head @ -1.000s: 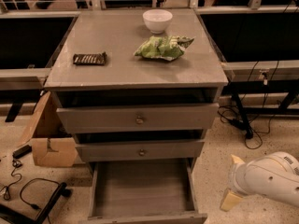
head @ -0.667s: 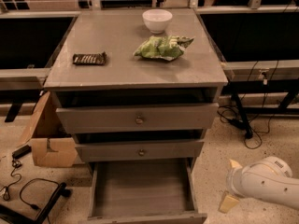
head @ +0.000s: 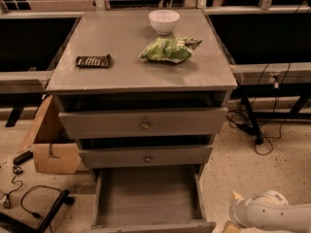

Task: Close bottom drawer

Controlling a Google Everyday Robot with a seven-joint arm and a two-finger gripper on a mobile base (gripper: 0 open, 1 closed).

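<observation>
Bottom drawer [head: 148, 200] — open, grey; claw [head: 233, 211] beside.

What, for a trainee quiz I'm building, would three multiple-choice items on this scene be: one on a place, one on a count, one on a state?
1. Where is the gripper?
A. high at the left
B. low at the right, beside the front of the bottom drawer
C. top centre

2. How many things lie on the cabinet top?
A. one
B. three
C. five

3. How is the bottom drawer?
A. pulled far out
B. shut flush
C. taken away

Answers:
1 B, it sits by the drawer's front right corner.
2 B, a white bowl, a green bag and a dark bar.
3 A, its grey inside lies open to view.
</observation>
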